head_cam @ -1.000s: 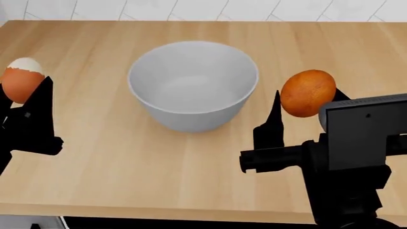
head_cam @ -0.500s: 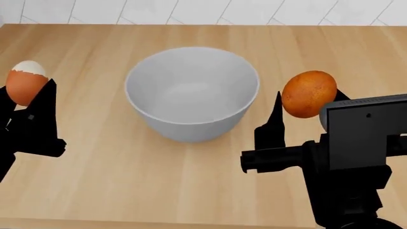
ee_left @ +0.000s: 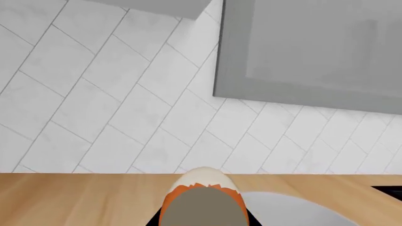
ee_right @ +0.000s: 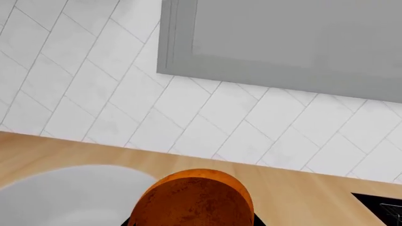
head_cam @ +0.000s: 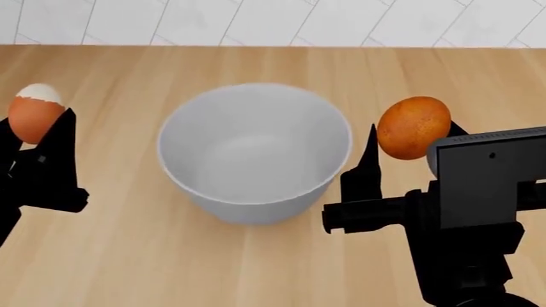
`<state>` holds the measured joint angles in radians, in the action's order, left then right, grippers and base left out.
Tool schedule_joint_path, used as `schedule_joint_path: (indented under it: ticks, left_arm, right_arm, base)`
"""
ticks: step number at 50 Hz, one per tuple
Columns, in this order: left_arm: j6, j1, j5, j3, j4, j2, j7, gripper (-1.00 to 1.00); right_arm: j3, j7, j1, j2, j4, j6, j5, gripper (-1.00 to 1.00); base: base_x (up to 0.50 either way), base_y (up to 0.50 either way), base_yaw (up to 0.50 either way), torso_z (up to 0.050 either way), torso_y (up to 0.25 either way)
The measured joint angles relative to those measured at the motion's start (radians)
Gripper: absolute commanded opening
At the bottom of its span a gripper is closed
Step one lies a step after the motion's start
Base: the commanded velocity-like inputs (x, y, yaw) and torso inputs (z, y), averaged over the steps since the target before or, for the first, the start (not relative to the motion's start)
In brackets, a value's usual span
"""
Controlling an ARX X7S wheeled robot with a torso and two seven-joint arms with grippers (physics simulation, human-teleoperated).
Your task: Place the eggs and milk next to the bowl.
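The light grey bowl (head_cam: 254, 152) stands upright in the middle of the wooden counter. To its left my left gripper (head_cam: 36, 125) is shut on an egg (head_cam: 35, 115) with a whitish top, held above the counter; the left wrist view shows that egg (ee_left: 204, 202) close up with the bowl (ee_left: 295, 212) beside it. To the bowl's right my right gripper (head_cam: 410, 131) is shut on a plain orange-brown egg (head_cam: 413, 126), which fills the near part of the right wrist view as egg (ee_right: 195, 200) beside the bowl (ee_right: 69, 195). The milk is out of view.
The wooden counter (head_cam: 128, 256) runs back to a white tiled wall (head_cam: 256, 19). A grey cabinet (ee_right: 289, 42) hangs on the wall above. A dark area (ee_right: 383, 207) shows at the counter's far right end.
The head view has shifted, so the bowl and counter sit lower and nearer in the frame. Both grippers still hold their eggs at about the same places.
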<state>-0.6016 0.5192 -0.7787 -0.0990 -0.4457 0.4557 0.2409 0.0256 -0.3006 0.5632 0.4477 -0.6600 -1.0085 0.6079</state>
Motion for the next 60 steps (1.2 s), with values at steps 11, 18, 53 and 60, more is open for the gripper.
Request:
schedule_joint_path:
  ticks: [11, 18, 53, 60]
  left_arm:
    - [0.002, 0.005, 0.002, -0.008, 0.01, -0.001, -0.003, -1.0]
    - [0.002, 0.005, 0.003, -0.012, 0.015, 0.0, -0.005, -1.0]
    - [-0.187, 0.034, -0.115, -0.066, 0.061, 0.14, -0.101, -1.0]
    - [-0.22, 0.041, -0.139, -0.081, 0.075, 0.165, -0.131, -1.0]
  right_arm:
    - [0.0, 0.0, -0.002, 0.002, 0.006, 0.007, 0.002, -1.0]
    - [0.001, -0.002, -0.001, 0.002, 0.008, 0.009, 0.004, -1.0]
    - [0.011, 0.004, -0.016, 0.008, 0.023, 0.036, 0.011, -1.0]
    - [0.008, 0.002, -0.021, 0.01, 0.021, 0.038, 0.013, -1.0]
  base:
    - [0.18, 0.0, 0.0, 0.0, 0.0]
    - [0.08, 0.0, 0.0, 0.0, 0.002]
    - [0.0, 0.0, 0.0, 0.0, 0.0]
    - [0.0, 0.0, 0.0, 0.0, 0.0]
